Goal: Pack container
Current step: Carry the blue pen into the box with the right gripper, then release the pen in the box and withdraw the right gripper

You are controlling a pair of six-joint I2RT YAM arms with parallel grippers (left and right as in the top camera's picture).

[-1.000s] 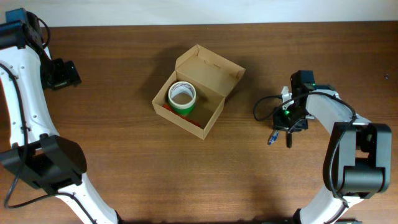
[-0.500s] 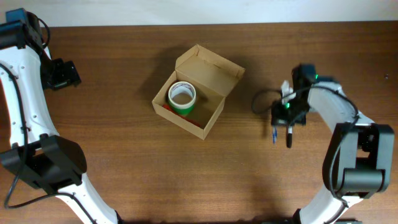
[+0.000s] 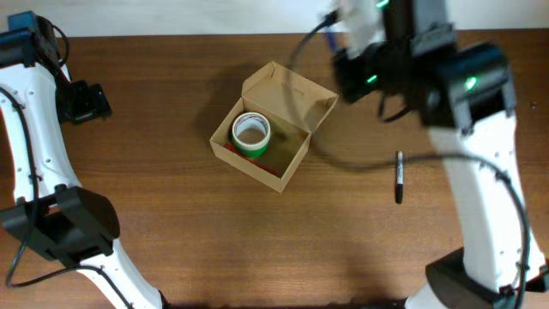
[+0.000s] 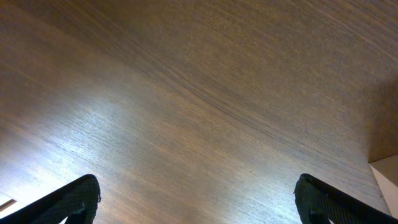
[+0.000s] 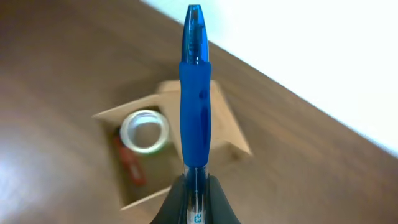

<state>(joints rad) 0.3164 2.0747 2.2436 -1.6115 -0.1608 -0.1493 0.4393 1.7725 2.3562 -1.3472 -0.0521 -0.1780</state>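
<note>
The container stands open on the table, a little toward 9 o'clock of the table's middle, with its lid flap raised on the 1 o'clock side. Inside, a tape roll with a green edge lies flat toward the 10 o'clock corner, and a red stick-shaped thing lies on the box floor just beside the roll; what it is cannot be told.

A black marker lies on the bare wood at about 4 o'clock from the box, well apart from it.

The right arm is high above the table and blurred in the overhead view, at 2 o'clock from the box. Its wrist view shows the right gripper pinching a blue pen by its lower end – the pen points straight out from the fingers, with the open box in view beyond it.

The left gripper is well off at 9 o'clock of the box, near the table's edge. Its fingers are spread wide over bare wood, holding nothing.
</note>
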